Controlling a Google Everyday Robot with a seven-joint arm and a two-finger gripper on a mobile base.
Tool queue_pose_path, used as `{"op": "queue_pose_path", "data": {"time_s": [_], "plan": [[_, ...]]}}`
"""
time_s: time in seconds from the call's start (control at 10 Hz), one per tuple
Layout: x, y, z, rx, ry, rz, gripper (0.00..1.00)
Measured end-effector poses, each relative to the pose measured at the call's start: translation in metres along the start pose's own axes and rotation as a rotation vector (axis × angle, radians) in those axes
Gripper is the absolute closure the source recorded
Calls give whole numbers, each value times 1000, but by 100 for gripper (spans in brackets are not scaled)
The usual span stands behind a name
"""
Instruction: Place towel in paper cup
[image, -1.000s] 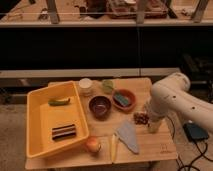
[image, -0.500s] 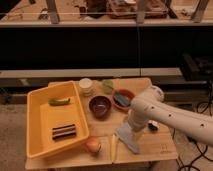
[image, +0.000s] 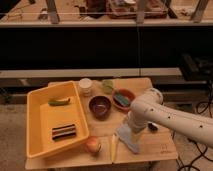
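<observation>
Still early: nothing of the job is done yet. The towel (image: 128, 141) lies flat on the surface (image: 161, 146), toward five o'clock of it, with the apple (image: 92, 145) and a pale yellow strip (image: 114, 147) at its nine o'clock. The paper cup (image: 86, 86) stands upright and apart from it, off at eleven o'clock near the far edge, just beside a pale green cup (image: 107, 85); nothing shows inside it. Between the two sit a maroon bowl (image: 100, 106) and an orange bowl (image: 123, 99).

The hand (image: 129, 132) hangs low at the towel's twelve o'clock end, largely hidden by the white arm; it is released, jaws spread, and I judge the cloth is not yet pinched. Left to do: grasp, lift, carry past the bowls, and drop it in.

Against a second ago, the arm has swung from the three o'clock edge across to the towel and come down on it, covering its top corner. The towel, cups, bowls and yellow tray (image: 34, 100) have not shifted.
</observation>
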Motion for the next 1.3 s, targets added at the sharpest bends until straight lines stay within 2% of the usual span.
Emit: {"op": "queue_pose_path", "data": {"time_s": [0.2, 0.5, 0.8, 1.0, 1.3], "plan": [[1, 3, 16, -27, -3, 1, 35], [5, 1, 61, -46, -24, -16, 35], [8, -1, 73, -48, -63, -29, 38], [6, 0, 78, -52, -74, -36, 56], [-1, 4, 99, -66, -69, -56, 89]]}}
